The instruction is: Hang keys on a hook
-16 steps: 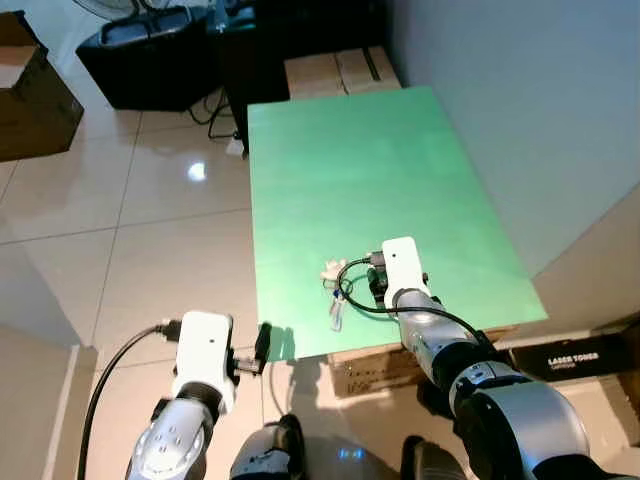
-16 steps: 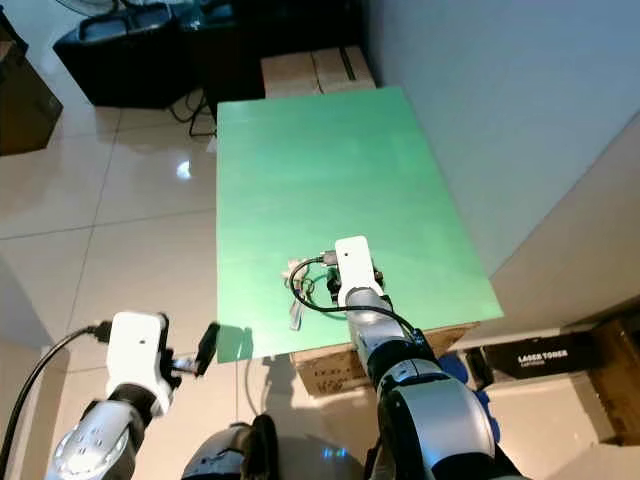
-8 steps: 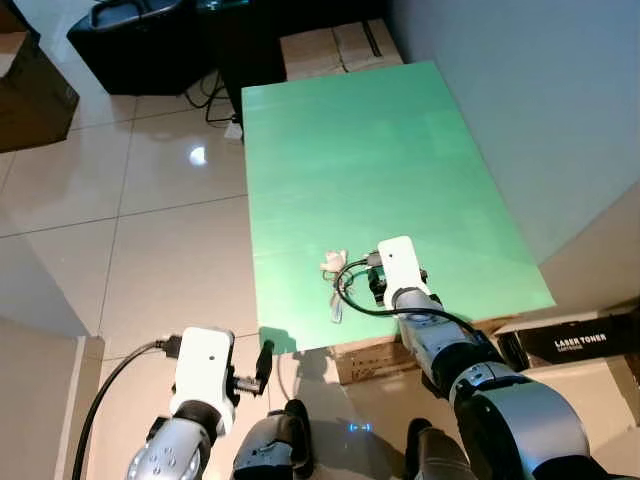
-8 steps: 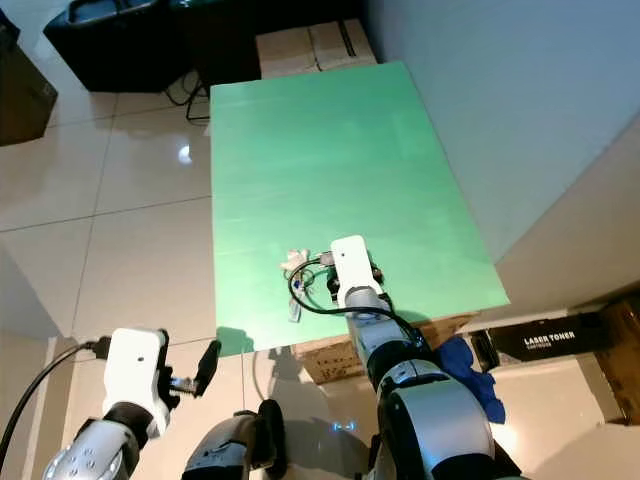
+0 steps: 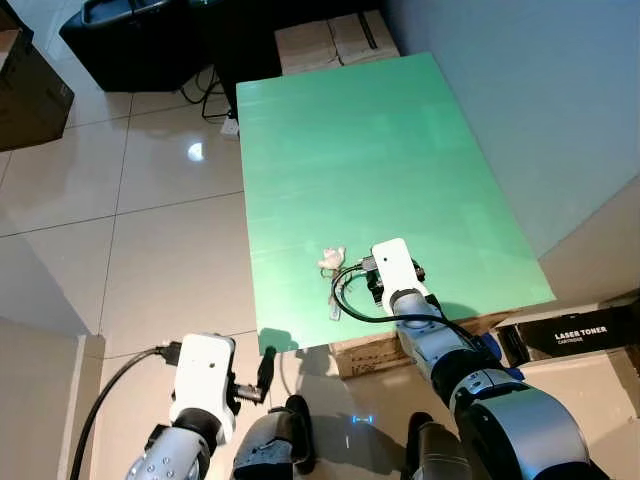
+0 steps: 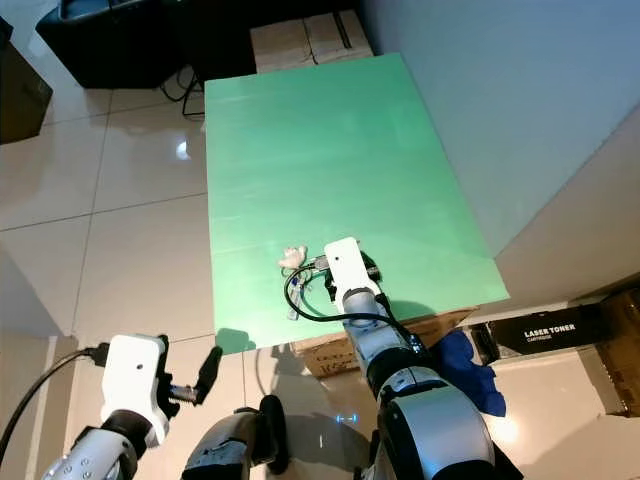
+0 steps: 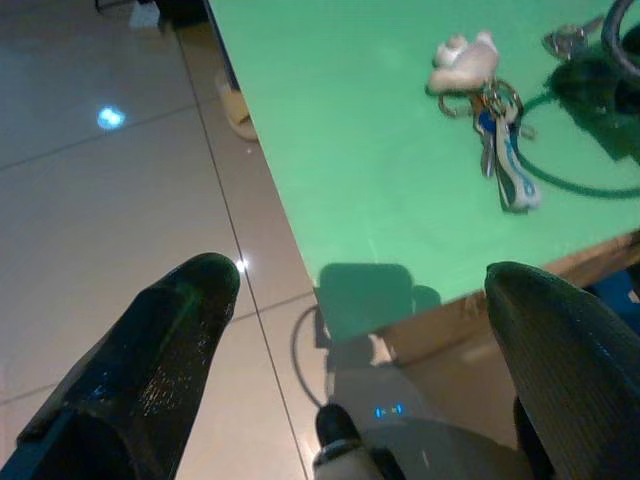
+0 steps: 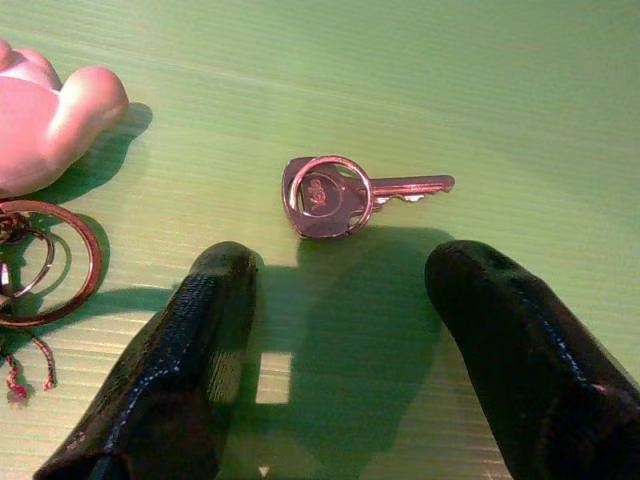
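Your right gripper (image 8: 335,300) hangs low over the near part of the green table (image 5: 370,150), its two black fingers (image 8: 170,390) spread wide with nothing between them. Just beyond the fingertips a single silver key (image 8: 345,192) lies flat on the green surface, a small ring through its head and its blade pointing away toward the right finger's side; the fingers are near it but not touching. Beside that key sits the rest of the bunch: a pale pink soft charm (image 8: 45,120) and copper-coloured key rings (image 8: 40,262) at the left finger's side. From the head camera you see this key bunch (image 5: 333,275) lying on the table just left of your right wrist, close to the near edge, with a black cable looping past it. Your left gripper (image 7: 370,330) hovers off the table's near left corner above the tiled floor (image 5: 150,200), its fingers also spread wide and holding nothing. A blue cloth (image 6: 462,365) lies on the floor under the table's near right corner.
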Controlling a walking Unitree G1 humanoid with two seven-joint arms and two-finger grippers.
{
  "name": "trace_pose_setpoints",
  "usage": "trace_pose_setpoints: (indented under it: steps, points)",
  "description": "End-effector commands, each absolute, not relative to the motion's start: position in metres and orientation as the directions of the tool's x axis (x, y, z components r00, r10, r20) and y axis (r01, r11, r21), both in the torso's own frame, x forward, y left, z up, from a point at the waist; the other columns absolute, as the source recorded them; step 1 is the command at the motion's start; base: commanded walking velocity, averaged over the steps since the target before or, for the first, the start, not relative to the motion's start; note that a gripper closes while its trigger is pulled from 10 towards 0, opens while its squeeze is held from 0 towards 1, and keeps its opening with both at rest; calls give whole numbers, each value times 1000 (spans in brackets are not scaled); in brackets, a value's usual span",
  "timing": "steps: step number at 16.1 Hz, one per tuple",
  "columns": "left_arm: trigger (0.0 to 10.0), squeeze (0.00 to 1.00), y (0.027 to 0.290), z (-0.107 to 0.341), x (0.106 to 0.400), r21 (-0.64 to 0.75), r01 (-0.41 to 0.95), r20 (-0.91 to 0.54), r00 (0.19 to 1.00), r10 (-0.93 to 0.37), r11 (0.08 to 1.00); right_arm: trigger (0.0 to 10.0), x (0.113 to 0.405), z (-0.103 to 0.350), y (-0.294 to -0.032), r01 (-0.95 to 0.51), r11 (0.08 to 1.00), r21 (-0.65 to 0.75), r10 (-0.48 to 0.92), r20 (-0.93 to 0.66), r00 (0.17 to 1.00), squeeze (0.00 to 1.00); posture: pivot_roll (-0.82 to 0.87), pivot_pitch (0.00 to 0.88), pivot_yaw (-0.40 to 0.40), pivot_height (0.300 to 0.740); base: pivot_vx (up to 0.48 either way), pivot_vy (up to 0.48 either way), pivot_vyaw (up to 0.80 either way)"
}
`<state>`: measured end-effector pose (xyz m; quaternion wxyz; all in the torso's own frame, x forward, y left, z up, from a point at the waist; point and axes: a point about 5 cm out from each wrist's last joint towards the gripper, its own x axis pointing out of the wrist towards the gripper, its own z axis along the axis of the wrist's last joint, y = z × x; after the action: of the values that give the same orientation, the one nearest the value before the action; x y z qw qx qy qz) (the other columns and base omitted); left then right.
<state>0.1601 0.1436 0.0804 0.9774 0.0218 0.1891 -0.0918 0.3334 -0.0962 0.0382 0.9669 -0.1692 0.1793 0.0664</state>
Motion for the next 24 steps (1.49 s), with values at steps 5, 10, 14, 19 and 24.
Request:
trace_pose_setpoints:
  steps: [5, 10, 14, 19, 24]
  points:
    - [10000, 0, 144, 80, 155, 4, 204, -397, 899, -185, 979, 0, 319, 20, -98, -217, 924, -315, 62, -436, 898, 0, 102, 323, 151, 740, 0, 0, 0]
    - [10000, 0, 141, 79, 156, -5, 216, -398, 895, -200, 976, 0, 317, 18, -99, -226, 921, -318, 72, -432, 899, 0, 83, 318, 154, 740, 0, 0, 0]
    - [10000, 0, 139, 78, 158, -9, 224, -395, 894, -209, 975, 0, 318, 18, -101, -226, 918, -326, 70, -428, 901, 0, 78, 316, 159, 740, 0, 0, 0]
    - [10000, 0, 139, 78, 162, -9, 230, -393, 894, -215, 973, 0, 317, 18, -99, -226, 919, -322, 72, -427, 901, 0, 74, 307, 157, 740, 0, 0, 0]
    - [10000, 0, 136, 76, 171, -13, 225, -379, 901, -213, 974, 7686, 325, 25, -103, -196, 917, -349, 35, -417, 908, 1000, 71, 289, 141, 740, 0, 0, 0]
